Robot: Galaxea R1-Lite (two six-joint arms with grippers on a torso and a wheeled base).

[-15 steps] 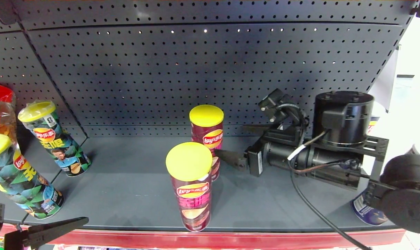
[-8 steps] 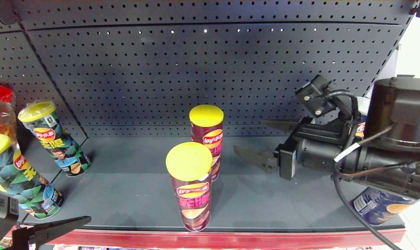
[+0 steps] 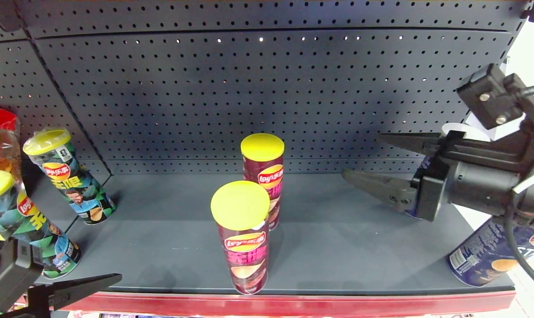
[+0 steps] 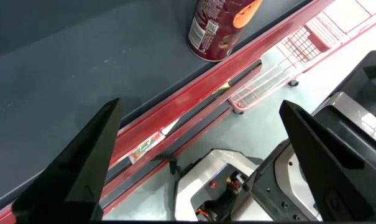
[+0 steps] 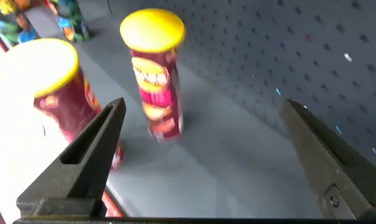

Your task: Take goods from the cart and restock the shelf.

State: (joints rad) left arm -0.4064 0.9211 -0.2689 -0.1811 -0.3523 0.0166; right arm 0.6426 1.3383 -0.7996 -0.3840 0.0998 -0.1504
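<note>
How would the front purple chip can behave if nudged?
The front purple can is tall, narrow and upright, so a push near its yellow lid would probably tip it. It stands close to the red shelf edge, so it might fall off. Once down, its round body would likely roll.

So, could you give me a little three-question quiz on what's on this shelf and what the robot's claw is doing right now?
1. True or false: the right gripper is holding a can.
2. The lid of the front maroon can is: A red, B yellow, C blue.
3. Fill the gap: the blue can sits at the ____ end of the shelf, by the robot's own sides.

Key: 1 false, its jaws are open with nothing between them. 2 B. 3 right.
</note>
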